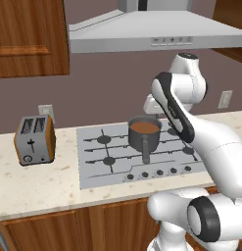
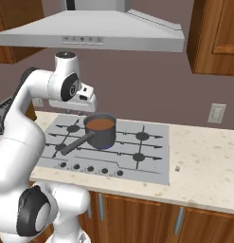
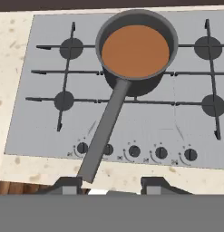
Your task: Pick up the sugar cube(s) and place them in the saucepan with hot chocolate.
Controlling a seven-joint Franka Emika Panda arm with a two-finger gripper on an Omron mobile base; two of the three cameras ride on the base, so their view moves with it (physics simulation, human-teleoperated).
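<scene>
overhead, end effector [image 3: 111, 185] fingers spread, empty; saucepan [image 3: 137, 47] of hot chocolate [image 3: 135, 50] on cooktop [image 3: 50, 122]; no readable writing.

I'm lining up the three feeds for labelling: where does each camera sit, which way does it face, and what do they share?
Left base view: behind the arm's left, looking forward and down at the stove and toaster; arm at right.
Right base view: behind its right, same stove; arm at left.
Hand view: above the stove, looking down; pincer tips at the bottom.
Shared: the saucepan of hot chocolate.
</scene>
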